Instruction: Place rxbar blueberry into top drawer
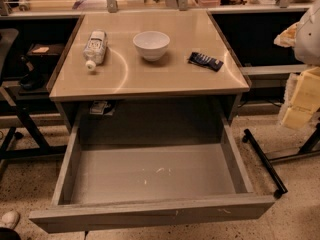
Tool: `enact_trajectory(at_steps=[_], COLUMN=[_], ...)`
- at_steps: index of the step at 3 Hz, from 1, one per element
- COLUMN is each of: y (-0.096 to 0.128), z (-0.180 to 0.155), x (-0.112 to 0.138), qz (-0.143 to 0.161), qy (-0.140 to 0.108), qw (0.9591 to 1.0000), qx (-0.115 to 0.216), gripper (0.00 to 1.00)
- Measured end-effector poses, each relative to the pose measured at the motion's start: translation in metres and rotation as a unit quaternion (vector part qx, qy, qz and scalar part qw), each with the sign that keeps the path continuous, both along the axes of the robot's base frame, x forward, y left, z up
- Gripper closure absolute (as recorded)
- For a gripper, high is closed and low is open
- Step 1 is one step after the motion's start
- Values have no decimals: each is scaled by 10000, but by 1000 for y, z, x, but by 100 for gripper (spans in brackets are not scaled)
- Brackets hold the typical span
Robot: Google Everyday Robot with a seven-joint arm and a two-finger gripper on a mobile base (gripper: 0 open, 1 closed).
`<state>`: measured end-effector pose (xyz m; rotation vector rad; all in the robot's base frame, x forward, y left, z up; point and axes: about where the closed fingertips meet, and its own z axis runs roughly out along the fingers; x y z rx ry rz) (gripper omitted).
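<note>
The rxbar blueberry (205, 60), a small dark navy bar with pale markings, lies flat on the right part of the tabletop (150, 79), near its right edge. The top drawer (150, 174) is pulled wide open below the tabletop, and its scuffed grey floor holds nothing. My gripper (301, 101) shows as pale cream blocks at the right edge of the view. It hangs off the table's right side, to the right of the bar and a little lower in the view, and it touches nothing.
A white bowl (151, 44) stands at the tabletop's middle back. A clear plastic bottle (95, 48) lies on its side to the left. A black bar on wheels (264, 161) stands right of the drawer. Dark furniture legs (20, 119) are on the left.
</note>
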<state>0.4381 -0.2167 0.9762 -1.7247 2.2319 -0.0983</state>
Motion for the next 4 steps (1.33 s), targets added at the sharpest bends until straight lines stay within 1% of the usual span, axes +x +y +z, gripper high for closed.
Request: enact_trajectory(at_steps=[1,2,3,4], y=[0,9,24,29], z=[0,3,1,-6], x=[0,22,74,127], qz=[0,-136,-299,-401], qy=[0,-13,-69,-73], qw=[10000,9999,9994,9989], qx=[0,-74,-128,-216], gripper=[0,0,0,0])
